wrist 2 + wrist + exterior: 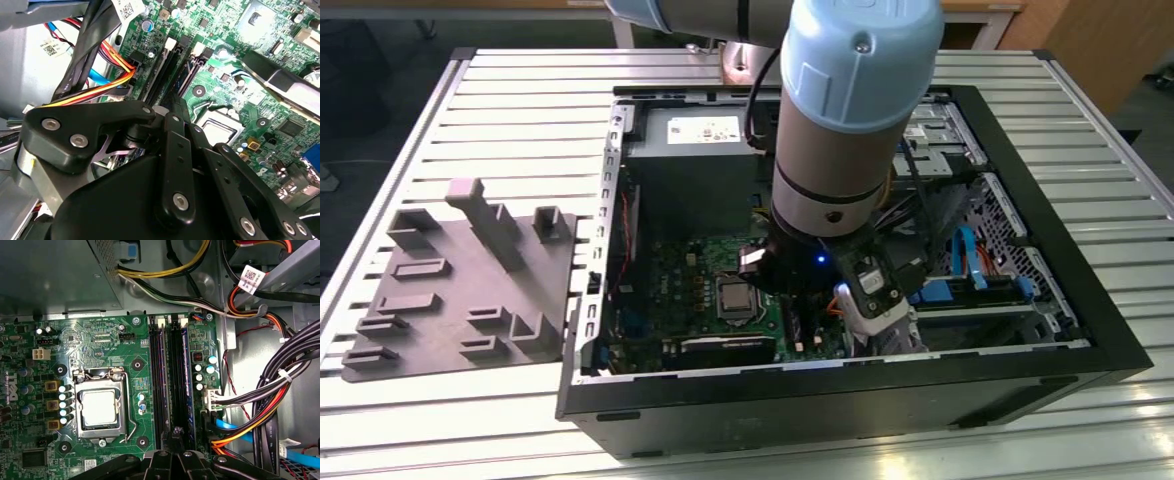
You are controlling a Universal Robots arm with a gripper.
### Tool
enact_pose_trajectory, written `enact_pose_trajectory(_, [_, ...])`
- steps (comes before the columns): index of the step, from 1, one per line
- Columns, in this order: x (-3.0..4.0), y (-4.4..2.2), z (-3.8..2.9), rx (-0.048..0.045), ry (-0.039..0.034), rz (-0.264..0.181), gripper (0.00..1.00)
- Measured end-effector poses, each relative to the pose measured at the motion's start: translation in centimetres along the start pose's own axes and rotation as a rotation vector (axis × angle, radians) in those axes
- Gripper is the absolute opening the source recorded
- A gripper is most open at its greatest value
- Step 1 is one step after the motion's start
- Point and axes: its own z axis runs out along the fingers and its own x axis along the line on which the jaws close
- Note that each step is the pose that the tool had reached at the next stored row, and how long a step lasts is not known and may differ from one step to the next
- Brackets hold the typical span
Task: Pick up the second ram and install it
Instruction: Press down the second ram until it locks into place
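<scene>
The slim blue memory stick, the second ram (185,390), stands on edge in a slot of the green motherboard (100,340), beside the long black empty slots (170,385). My black gripper (176,432) hangs right over its near end, fingers drawn close about it; whether they pinch it I cannot tell. In the exterior view my pale blue arm (854,100) reaches straight down into the open black computer case (1067,300).
</scene>
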Motion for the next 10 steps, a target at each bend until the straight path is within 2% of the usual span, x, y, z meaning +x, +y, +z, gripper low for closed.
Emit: enact_pose_trajectory(10, [0.01,-0.02,0.3,0.0001,0.0,0.0,0.11])
